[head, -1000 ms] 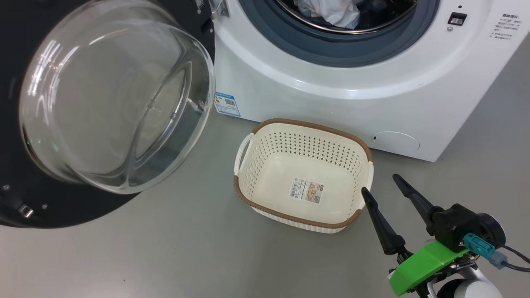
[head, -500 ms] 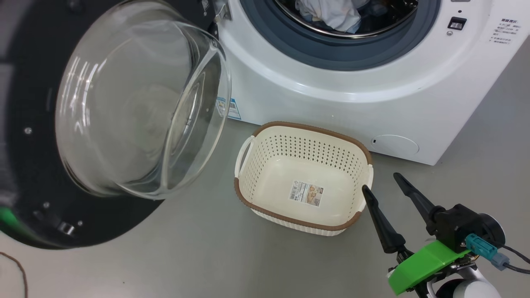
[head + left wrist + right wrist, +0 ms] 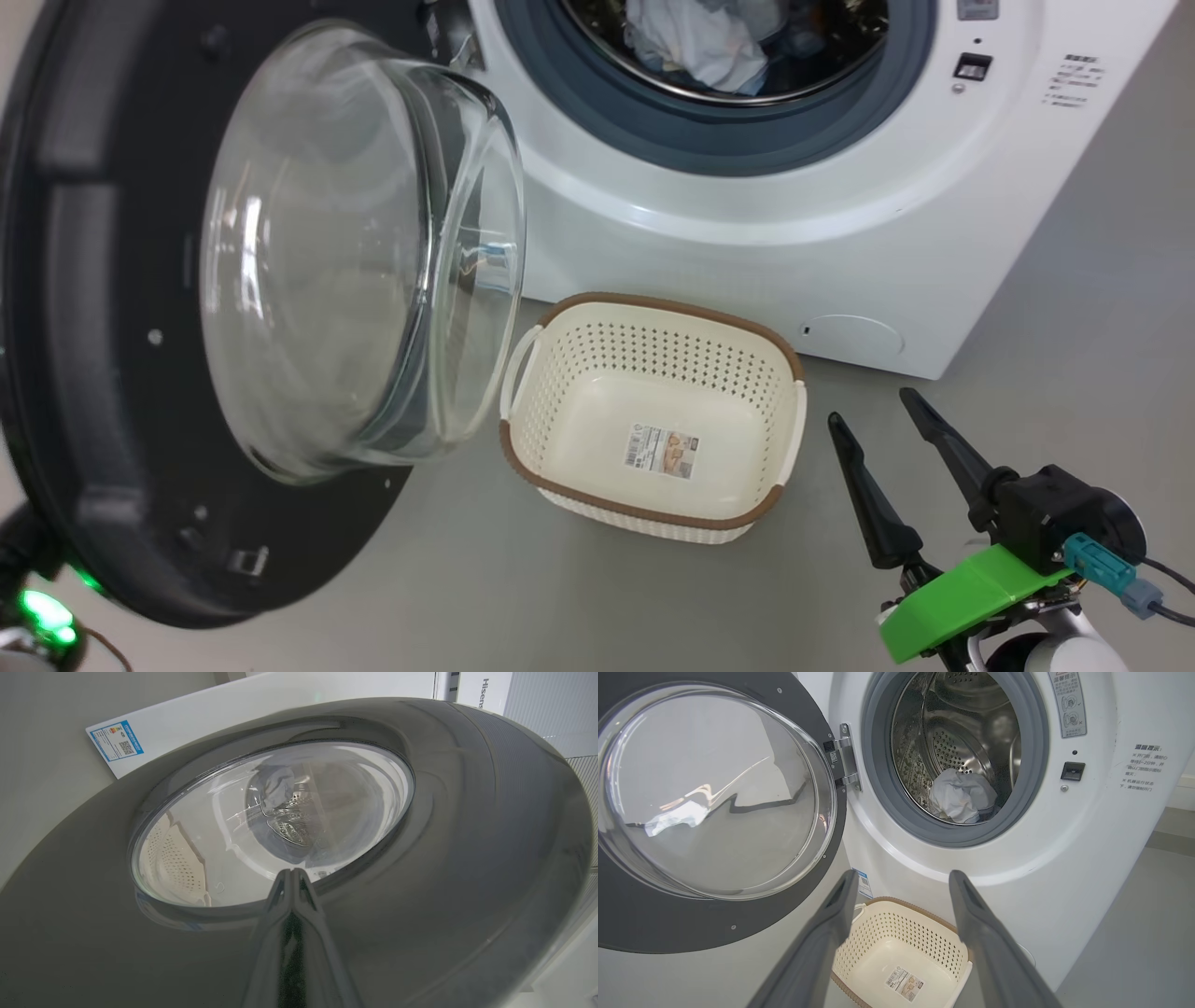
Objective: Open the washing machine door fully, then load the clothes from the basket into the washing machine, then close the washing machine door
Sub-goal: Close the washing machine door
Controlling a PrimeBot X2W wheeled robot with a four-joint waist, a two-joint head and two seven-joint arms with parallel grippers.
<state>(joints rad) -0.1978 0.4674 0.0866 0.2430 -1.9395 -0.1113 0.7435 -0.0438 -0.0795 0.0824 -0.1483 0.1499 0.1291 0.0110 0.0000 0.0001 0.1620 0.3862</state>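
Observation:
The washing machine door (image 3: 84, 373) stands part-way open at the left, its glass bowl (image 3: 355, 261) bulging toward the white washing machine (image 3: 747, 261). My left gripper (image 3: 292, 871) is shut, its tips at the door's glossy outer face (image 3: 467, 835) just below the glass. The clothes (image 3: 695, 42) lie in the steel drum, also seen as a pale bundle (image 3: 959, 795). On the floor in front stands the basket (image 3: 653, 303), holding just its label sticker. My right gripper (image 3: 868, 406) hangs open beside the basket's right end, its fingers (image 3: 822, 933) framing the basket (image 3: 901, 933).
The door's edge hangs close above the basket's left handle (image 3: 516, 359). A round filter cover (image 3: 851, 334) and latch socket (image 3: 971, 65) sit on the machine's front. Grey floor (image 3: 1074, 327) spreads right of the machine. A green light (image 3: 42, 611) glows at lower left.
The door has swung in toward the machine, its glass bowl turning more edge-on. The head camera shifted a little. My right gripper has stayed open in place.

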